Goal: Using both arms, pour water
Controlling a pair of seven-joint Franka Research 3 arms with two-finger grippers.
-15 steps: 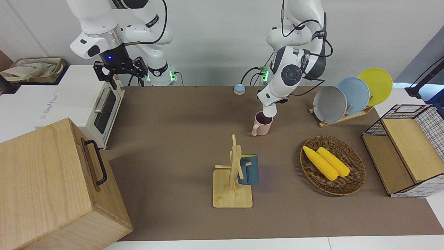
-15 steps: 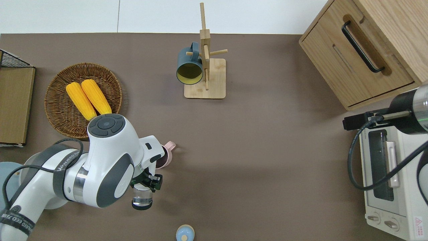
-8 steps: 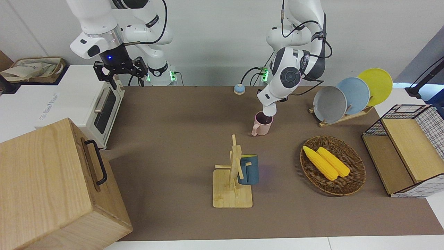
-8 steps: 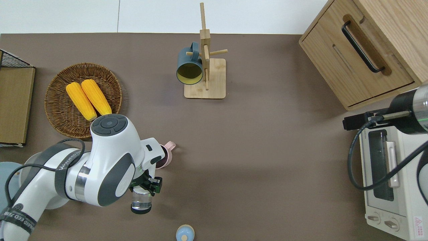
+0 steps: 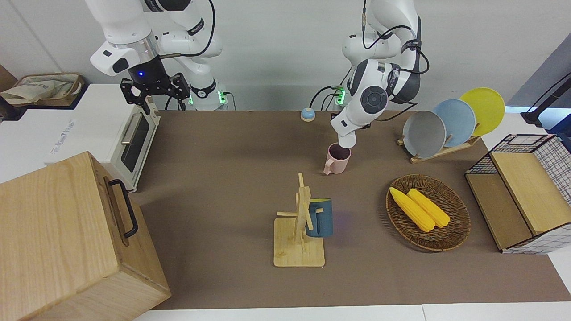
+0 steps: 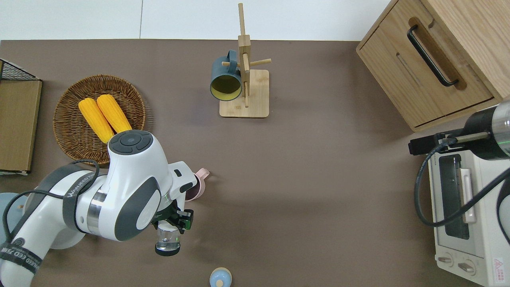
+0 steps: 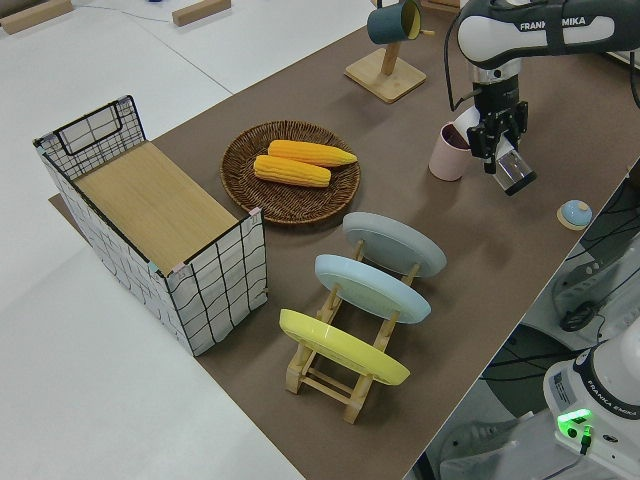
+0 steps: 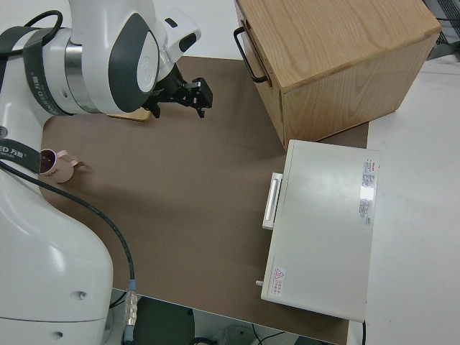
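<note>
I see the left end effector (image 6: 170, 222) grasping a white and clear container (image 6: 167, 240), tilted beside the pink mug (image 6: 198, 184) on the table (image 6: 310, 179). Right arm parked, end effector (image 5: 154, 90) w/ fingers spread.

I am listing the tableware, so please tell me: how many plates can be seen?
3, all on edge in the wooden rack at the left arm's end of the table: a grey plate, a blue plate, a yellow plate. None seems hidden.

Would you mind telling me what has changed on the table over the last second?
The left gripper, shut on the container, has barely moved and is still by the pink mug. The mug, basket, mug tree and the parked right arm stayed put.
</note>
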